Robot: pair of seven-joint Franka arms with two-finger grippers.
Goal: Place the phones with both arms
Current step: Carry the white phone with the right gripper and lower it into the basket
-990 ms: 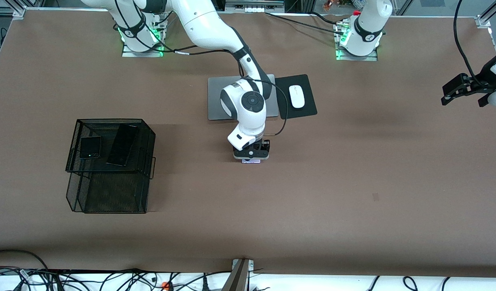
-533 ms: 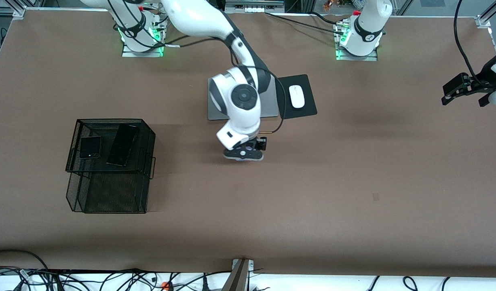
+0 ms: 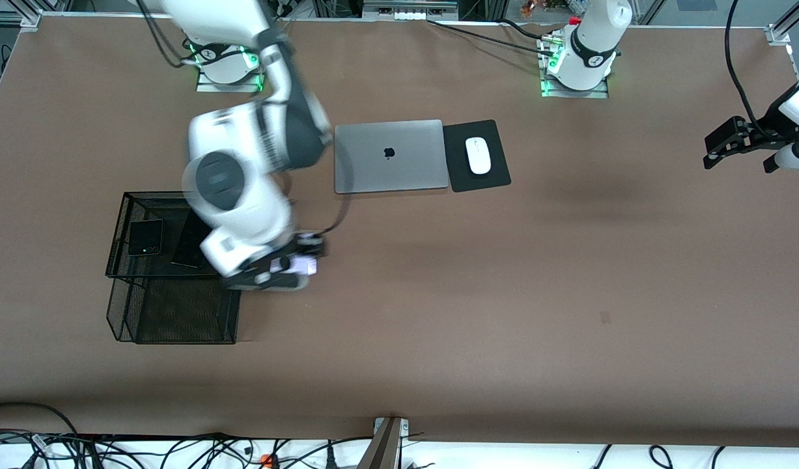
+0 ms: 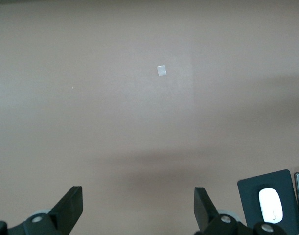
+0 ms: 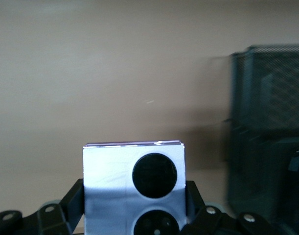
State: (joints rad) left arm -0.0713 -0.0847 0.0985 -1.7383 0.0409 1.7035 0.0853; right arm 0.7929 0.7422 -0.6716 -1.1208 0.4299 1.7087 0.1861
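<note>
While L claw (image 4: 138, 215) waits wide, R claw (image 5: 134, 215) grips lavender phone (image 5: 133, 188).

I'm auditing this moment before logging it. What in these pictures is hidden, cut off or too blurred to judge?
- Front view: the long black phone on the mesh rack is partly covered by the right arm.
- Front view: the right gripper and lavender phone are motion-blurred.
- Right wrist view: that phone's lower circle is cut by the edge.
- Left gripper: waits, nothing held.

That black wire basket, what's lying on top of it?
On the wire basket lie a small squarish black phone and a long slim black phone, the latter partly covered by the right arm, whose right gripper carries a lavender-white phone.
</note>
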